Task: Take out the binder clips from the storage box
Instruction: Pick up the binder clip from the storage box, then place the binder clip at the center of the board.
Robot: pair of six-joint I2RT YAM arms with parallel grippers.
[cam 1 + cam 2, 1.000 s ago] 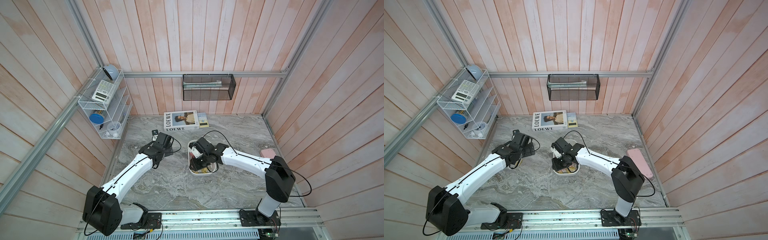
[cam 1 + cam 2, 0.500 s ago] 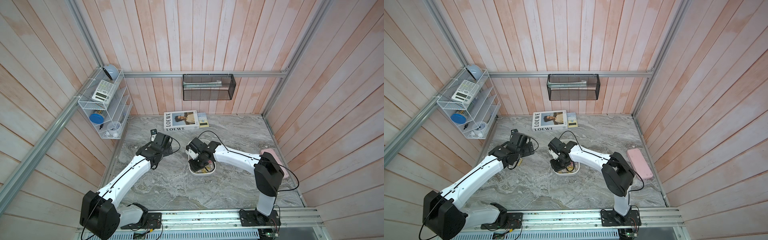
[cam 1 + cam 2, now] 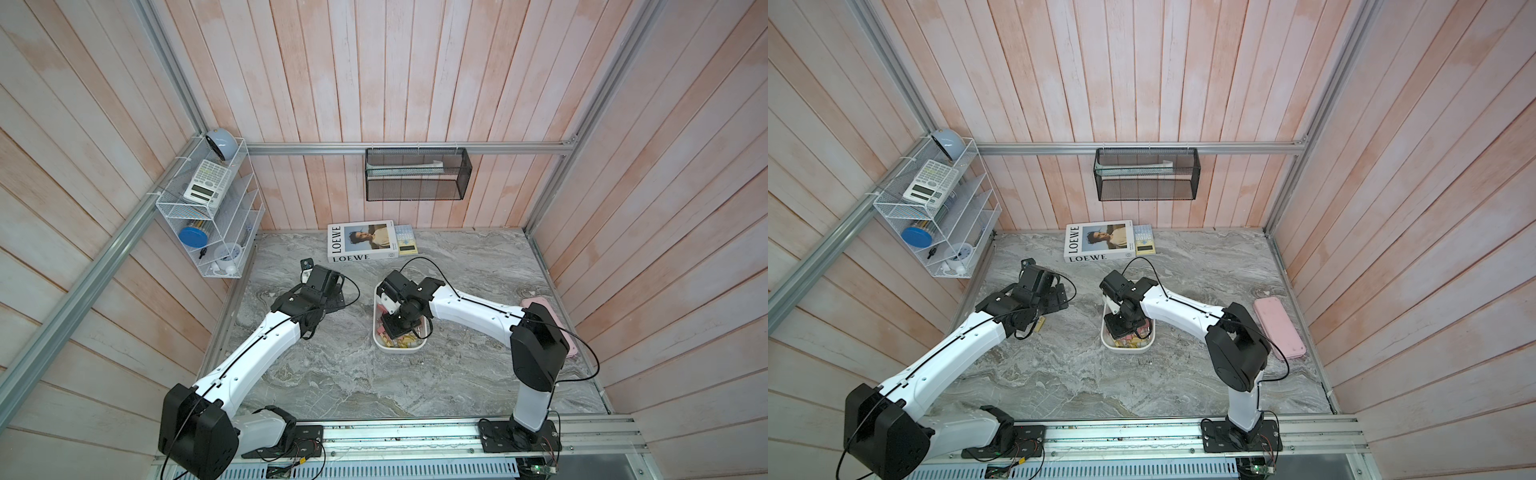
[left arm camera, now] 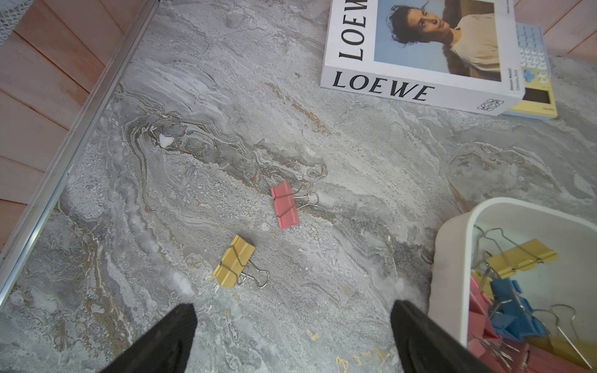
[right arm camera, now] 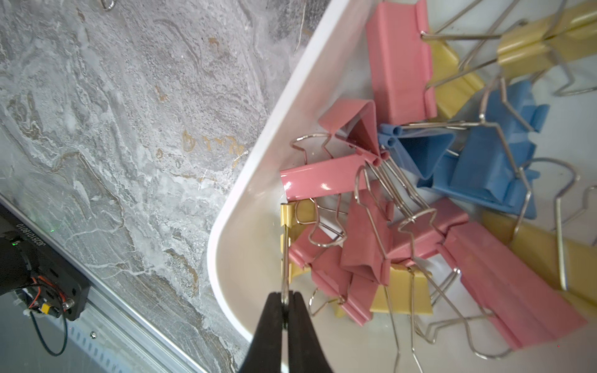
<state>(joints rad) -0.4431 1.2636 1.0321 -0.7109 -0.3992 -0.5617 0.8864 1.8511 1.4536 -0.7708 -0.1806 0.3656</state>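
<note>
— Silver wire handle [image 5: 284,258] of a yellow binder clip [image 5: 286,214] was pinched between the right gripper's [image 5: 284,305] fingertips inside the storage box [image 5: 226,210], other binder clips [image 5: 371,226] heaped just beyond them. And the left?
— Left gripper's [image 4: 290,326] fingers [image 4: 168,342] were spread wide; a pink clip [image 4: 286,204] and a yellow clip [image 4: 234,261] lay on the marble [image 4: 226,129] just ahead of them, the box beside one finger

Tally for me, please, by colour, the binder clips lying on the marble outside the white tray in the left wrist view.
pink binder clip: 1
yellow binder clip: 1
blue: 0
Total: 2
</note>
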